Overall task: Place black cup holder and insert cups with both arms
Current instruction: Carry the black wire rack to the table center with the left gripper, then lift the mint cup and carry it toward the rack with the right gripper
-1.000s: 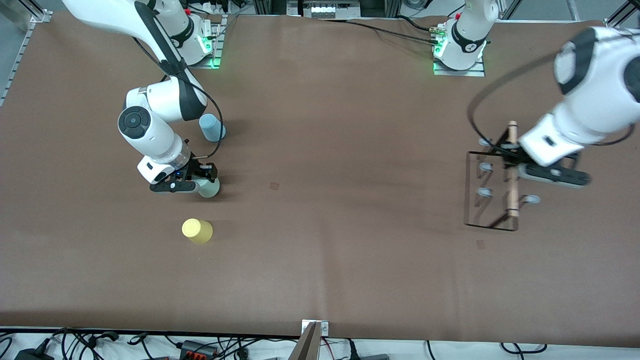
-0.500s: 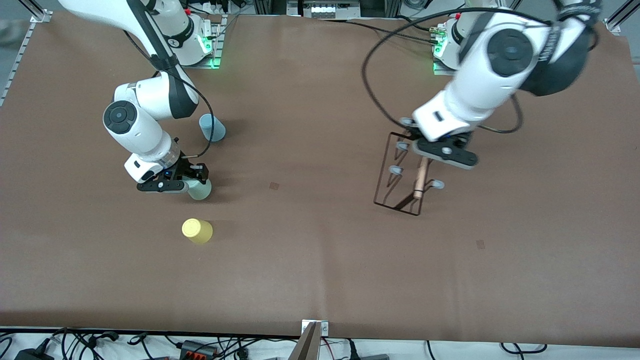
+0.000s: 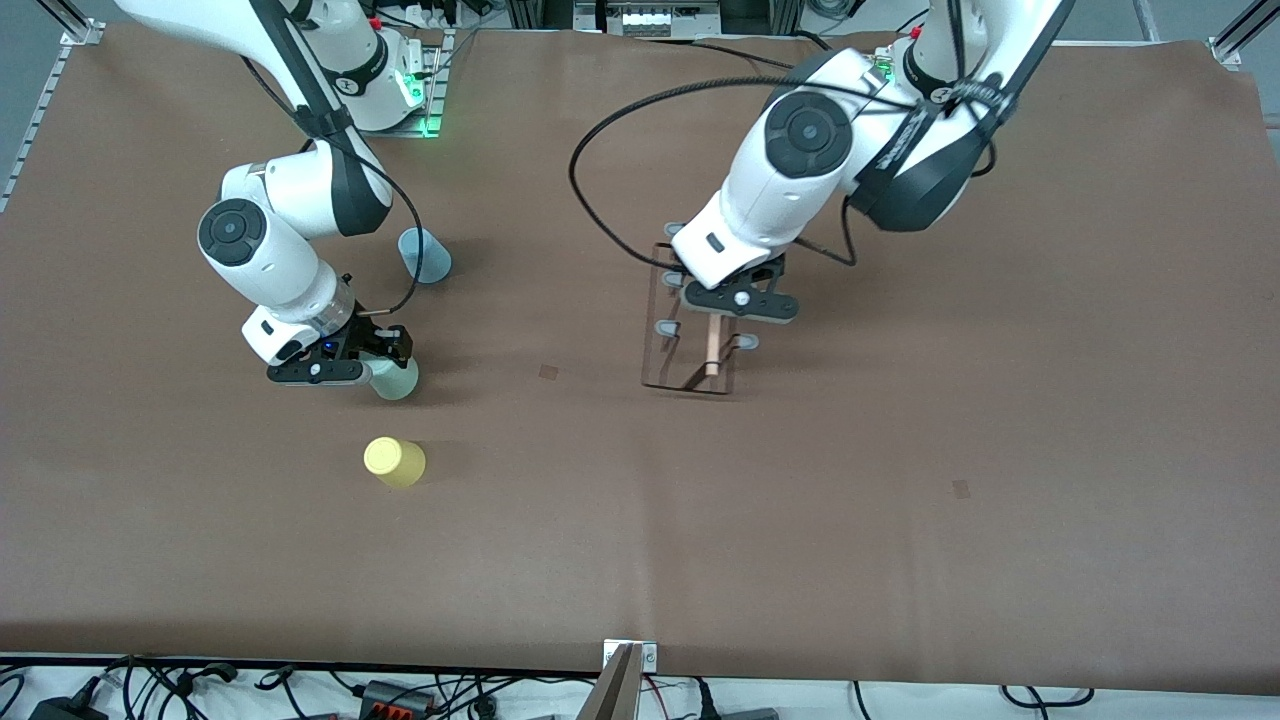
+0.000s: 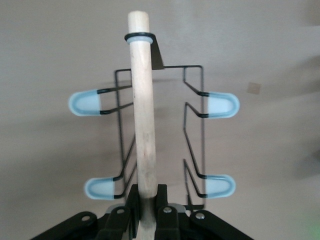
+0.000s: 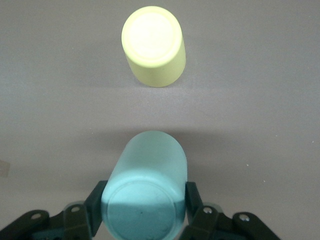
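Yellow plastic caught the eye first: the yellow cup (image 3: 394,462) stood upside down on the brown desk (image 3: 640,520), nearest the front camera of all the things, toward the right arm's end. The right wrist view showed its closed base facing up (image 5: 151,44), apart from everything else.

A little farther from the camera, the right hand (image 3: 372,362) had its fingers (image 5: 194,200) pressed against both sides of the pale green cup (image 3: 396,378), which was also inverted. Seen from the wrist, the cup (image 5: 145,200) filled the gap between the two black fingers. Whether it sat on the desk or hung just above it could not be told.

Near the middle of the desk, the left hand (image 3: 712,312) was clamped round the light wooden rod handle (image 4: 142,120) of the black cup holder (image 3: 688,340). The wire frame hung below the rod, with pale tipped pegs (image 4: 85,104) sticking out on both sides. Its base edge looked close to the desk surface, though contact was not clear.

Farthest from the camera stood the light blue cup (image 3: 424,254), upside down, just beside the right arm's elbow and well apart from the holder.
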Action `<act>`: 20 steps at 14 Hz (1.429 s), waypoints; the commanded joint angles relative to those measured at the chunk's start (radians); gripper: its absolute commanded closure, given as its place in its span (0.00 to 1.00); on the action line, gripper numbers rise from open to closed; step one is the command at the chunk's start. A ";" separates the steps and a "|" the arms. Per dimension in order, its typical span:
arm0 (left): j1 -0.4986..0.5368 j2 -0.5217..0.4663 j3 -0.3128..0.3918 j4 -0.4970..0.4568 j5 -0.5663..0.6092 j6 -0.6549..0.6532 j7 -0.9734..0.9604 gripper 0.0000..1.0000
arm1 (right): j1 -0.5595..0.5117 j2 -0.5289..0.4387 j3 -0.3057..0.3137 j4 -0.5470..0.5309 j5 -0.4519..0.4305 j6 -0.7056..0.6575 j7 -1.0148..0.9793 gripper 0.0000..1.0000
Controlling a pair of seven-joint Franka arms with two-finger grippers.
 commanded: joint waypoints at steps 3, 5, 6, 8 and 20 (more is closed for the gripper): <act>-0.057 0.057 0.005 0.047 0.024 0.066 -0.061 0.99 | -0.004 -0.016 -0.001 -0.001 -0.005 -0.014 -0.015 0.91; -0.065 0.071 0.002 0.049 0.069 0.070 -0.081 0.99 | -0.004 -0.014 -0.001 -0.001 -0.005 -0.014 -0.015 0.91; -0.078 0.082 0.002 0.049 0.081 0.073 -0.096 0.99 | -0.004 -0.014 -0.001 -0.001 -0.005 -0.014 -0.014 0.91; -0.094 0.100 0.004 0.044 0.083 0.086 -0.104 0.99 | -0.004 -0.014 -0.001 -0.001 -0.005 -0.014 -0.014 0.90; -0.152 0.150 0.004 0.010 0.212 0.123 -0.269 0.98 | 0.056 -0.135 0.010 0.071 -0.005 -0.315 0.084 0.90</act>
